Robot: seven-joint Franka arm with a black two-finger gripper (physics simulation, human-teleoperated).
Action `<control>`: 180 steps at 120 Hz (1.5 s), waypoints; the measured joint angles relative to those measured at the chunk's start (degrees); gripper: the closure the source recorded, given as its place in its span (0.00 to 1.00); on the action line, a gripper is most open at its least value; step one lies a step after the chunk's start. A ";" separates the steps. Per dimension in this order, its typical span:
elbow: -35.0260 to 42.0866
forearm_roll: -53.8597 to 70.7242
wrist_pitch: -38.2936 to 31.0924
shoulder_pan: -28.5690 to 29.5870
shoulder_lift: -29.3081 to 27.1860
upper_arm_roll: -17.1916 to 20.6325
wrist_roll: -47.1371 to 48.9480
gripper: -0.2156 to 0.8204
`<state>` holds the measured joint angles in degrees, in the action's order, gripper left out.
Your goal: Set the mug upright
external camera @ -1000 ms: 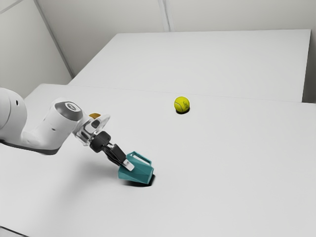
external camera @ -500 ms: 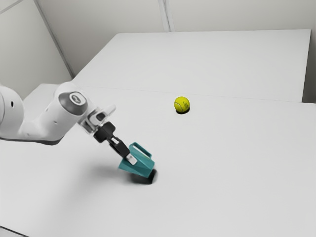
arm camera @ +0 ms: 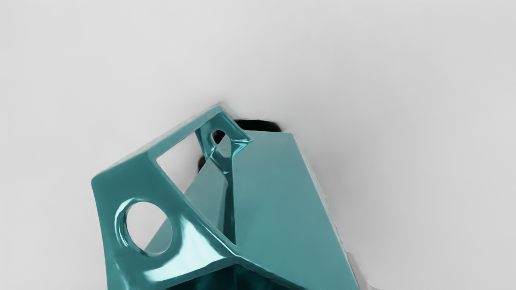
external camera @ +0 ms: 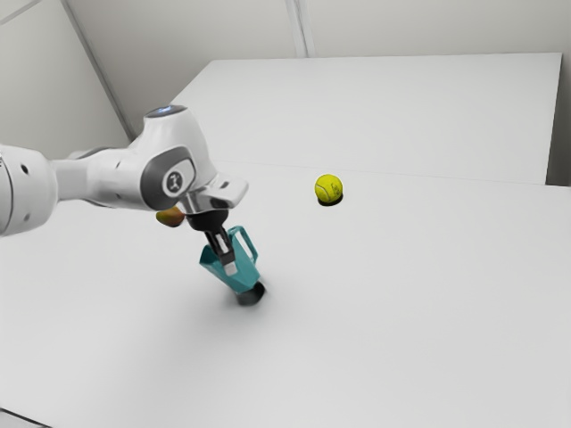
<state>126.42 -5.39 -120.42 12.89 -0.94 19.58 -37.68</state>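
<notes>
In the exterior view my gripper (external camera: 230,267) is shut on the wall of the teal faceted mug (external camera: 242,280), its near fingertip on the mug's side and the other behind it. The mug hangs tilted, mouth toward the upper left and base toward the lower right, above a dark shadow; the handle is on its upper right side. In the wrist view the mug (arm camera: 282,193) has its open mouth close to the camera and its base farther off. A pale edge of my gripper (arm camera: 358,272) shows beside the mug wall; the opposite finger is hidden.
On the white table (external camera: 401,294), a yellow-green tennis ball (external camera: 328,188) lies beyond the mug, toward the exterior view's right. An orange-yellow rounded object (external camera: 169,217) is partly covered by the arm. A raised white surface (external camera: 384,107) stands farther back.
My hand has risen and swung to a steeper, more downward pose, carrying the mug up with it. The mug has turned from lying nearly flat to a steeper tilt, mouth higher.
</notes>
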 joint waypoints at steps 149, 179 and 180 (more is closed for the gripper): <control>-8.66 9.88 1.49 0.78 -1.64 3.80 23.70 0.24; -23.46 9.76 12.17 2.00 -0.76 3.58 27.31 0.22; -24.17 9.77 12.67 1.73 -0.71 3.33 27.51 0.22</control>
<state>102.25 4.38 -107.75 14.63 -1.65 22.90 -10.16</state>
